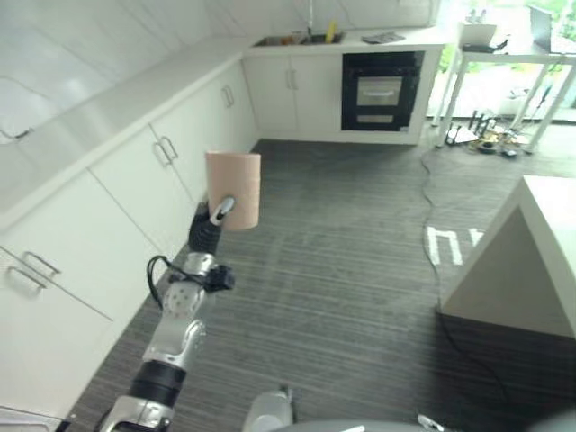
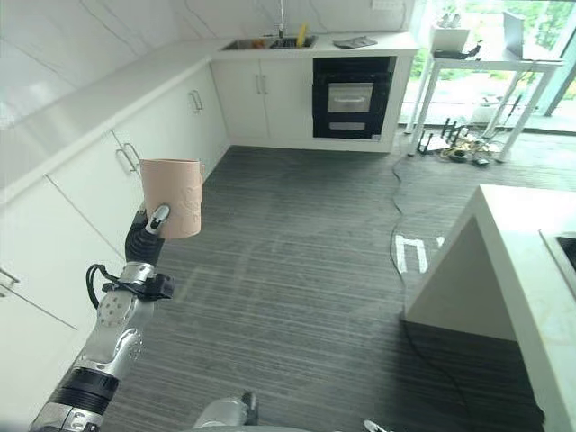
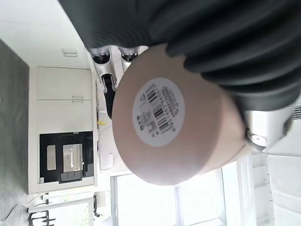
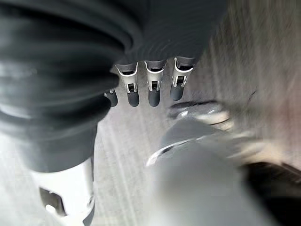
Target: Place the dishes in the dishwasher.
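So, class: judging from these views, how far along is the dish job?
Early. Done: the left hand has the pink cup gripped and raised above the floor. In hand: carrying it beside the white cabinets. Left: reaching the black appliance across the room and loading the cup. The right hand hangs empty.

White cabinets lined the frame's left side, meeting a black oven at top centre. Dark striped flooring filled the middle; bright windows glowed upper right.
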### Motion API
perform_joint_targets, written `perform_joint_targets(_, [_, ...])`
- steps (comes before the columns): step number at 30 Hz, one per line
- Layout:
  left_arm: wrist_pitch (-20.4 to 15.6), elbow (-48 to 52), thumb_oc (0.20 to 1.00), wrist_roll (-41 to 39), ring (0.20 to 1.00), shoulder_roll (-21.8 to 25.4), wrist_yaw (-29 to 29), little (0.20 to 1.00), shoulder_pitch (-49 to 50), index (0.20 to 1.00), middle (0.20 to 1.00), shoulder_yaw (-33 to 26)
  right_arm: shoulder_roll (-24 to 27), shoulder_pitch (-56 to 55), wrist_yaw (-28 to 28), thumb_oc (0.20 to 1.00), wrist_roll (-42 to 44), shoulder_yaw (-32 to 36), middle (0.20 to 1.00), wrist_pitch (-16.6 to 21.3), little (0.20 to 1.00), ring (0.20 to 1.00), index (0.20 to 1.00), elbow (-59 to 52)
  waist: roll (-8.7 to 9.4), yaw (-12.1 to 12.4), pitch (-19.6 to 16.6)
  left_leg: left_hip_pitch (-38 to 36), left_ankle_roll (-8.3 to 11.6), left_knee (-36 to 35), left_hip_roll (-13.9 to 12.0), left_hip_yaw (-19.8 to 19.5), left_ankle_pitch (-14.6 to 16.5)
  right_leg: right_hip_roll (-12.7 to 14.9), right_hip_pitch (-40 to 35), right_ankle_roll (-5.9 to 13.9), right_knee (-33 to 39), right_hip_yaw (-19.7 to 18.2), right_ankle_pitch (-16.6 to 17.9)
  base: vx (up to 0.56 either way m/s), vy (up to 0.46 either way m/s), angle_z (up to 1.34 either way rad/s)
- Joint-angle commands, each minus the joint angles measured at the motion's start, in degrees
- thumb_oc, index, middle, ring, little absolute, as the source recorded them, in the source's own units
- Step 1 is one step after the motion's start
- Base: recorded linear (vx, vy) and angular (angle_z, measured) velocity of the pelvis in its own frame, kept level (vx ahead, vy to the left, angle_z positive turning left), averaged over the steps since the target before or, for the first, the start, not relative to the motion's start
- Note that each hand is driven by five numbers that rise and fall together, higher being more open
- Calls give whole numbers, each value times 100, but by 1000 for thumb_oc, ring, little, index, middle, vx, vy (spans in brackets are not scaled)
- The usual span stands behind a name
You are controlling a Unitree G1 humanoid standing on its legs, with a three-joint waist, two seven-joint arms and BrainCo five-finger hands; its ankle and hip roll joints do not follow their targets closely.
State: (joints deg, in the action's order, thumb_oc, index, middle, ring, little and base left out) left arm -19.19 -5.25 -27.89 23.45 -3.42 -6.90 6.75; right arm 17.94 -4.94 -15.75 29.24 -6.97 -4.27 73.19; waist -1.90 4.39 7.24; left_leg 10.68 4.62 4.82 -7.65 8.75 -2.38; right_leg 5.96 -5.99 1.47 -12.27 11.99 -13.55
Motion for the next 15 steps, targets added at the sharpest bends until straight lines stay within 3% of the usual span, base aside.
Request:
perform_joint_targets(1, [-353, 569, 200, 61, 200, -1, 361, 200, -198, 200, 200, -220, -12, 50, 15, 1000, 102, 100, 1000, 240, 1000, 1000, 1000, -59, -68, 69, 236, 53, 172, -232, -319, 324, -981, -181, -526, 306, 202, -114, 223, 288, 290, 11])
perform_joint_targets(2, [-415, 522, 200, 72, 200, 8, 402, 200, -220, 200, 200, -189, -17, 69, 17, 1000, 109, 99, 1000, 286, 1000, 1000, 1000, -87, -89, 65, 176, -40, 110, -255, -344, 506, -827, -160, -532, 346, -19, 17, 53, 325, 324, 25])
perform_joint_targets(4, [-405, 510, 200, 117, 200, 25, 373, 200, -230, 200, 200, -185, -30, 110, 52, 1000, 22, 89, 1000, 320, 1000, 1000, 1000, -132, -79, 91, 110, -80, 41, -209, -265, 480, -675, -122, -577, 387, -225, -4, -164, 399, 353, 19])
perform_joint_targets(5, [-269, 437, 200, 76, 200, 102, 319, 200, -338, 200, 200, -102, 3, 172, -52, 1000, 89, 111, 1000, 363, 1000, 1000, 1000, -233, 79, 184, -22, -123, -236, -32, 180, 328, -283, -5, -729, 569, -740, -70, -88, 445, 380, -23])
perform_joint_targets(6, [-250, 383, 200, 53, 200, 113, 394, 200, -394, 200, 200, -80, 6, 182, -92, 1000, 154, 130, 1000, 414, 1000, 1000, 1000, -270, 117, 194, -71, -157, -325, -15, 281, 363, -207, 20, -737, 636, -961, -66, 48, 609, 567, -49])
perform_joint_targets(7, [-210, 292, 200, 75, 200, 151, 594, 200, -531, 200, 200, -14, -15, 198, -107, 1000, 265, 141, 1000, 618, 1000, 1000, 1000, -411, 233, 183, -164, -324, -583, -67, 607, 443, -28, 162, -668, 879, -1745, -55, 476, 353, 374, -33])
perform_joint_targets(9, [-100, 327, 200, 86, 200, 220, 672, 200, -619, 200, 200, 33, -56, 192, -38, 1000, 253, 130, 1000, 734, 1000, 1000, 1000, -632, 242, 189, -235, -406, -768, -84, 792, 378, 114, 109, -469, 1093, -2501, -139, 1038, 334, 334, 32])
perform_joint_targets(10, [13, 360, 200, 63, 200, 310, 718, 200, -684, 200, 200, 77, -68, 199, -6, 1000, 375, 123, 1000, 874, 1000, 1000, 1000, -840, 267, 161, -277, -568, -931, -118, 939, 403, 268, 157, -49, 1249, -3233, -175, 1561, 308, 272, 46])
perform_joint_targets(11, [35, 368, 200, 44, 200, 360, 712, 200, -695, 200, 200, 82, -66, 218, -15, 1000, 420, 127, 1000, 890, 1000, 1000, 1000, -879, 274, 141, -278, -661, -977, -157, 969, 432, 313, 239, 104, 1243, -3450, -168, 1611, 367, 267, 35])
perform_joint_targets(13, [35, 315, 200, -51, 200, 503, 663, 200, -800, 200, 200, 129, -78, 307, -111, 1000, 555, 125, 1000, 996, 1000, 1000, 1000, -1037, 212, 53, -281, -821, -1017, -148, 946, 521, 450, 140, 624, 1142, -3339, -127, 1570, 345, 131, 15])
perform_joint_targets(15, [-39, 202, 200, -101, 200, 608, 648, 200, -940, 200, 200, 173, -69, 421, -28, 1000, 524, -27, 1000, 1031, 1000, 1000, 1000, -1430, 265, -135, -140, -1081, -927, -73, 1041, 406, 597, 15, 1080, 1037, -2455, 2, 1383, 455, 10, -11])
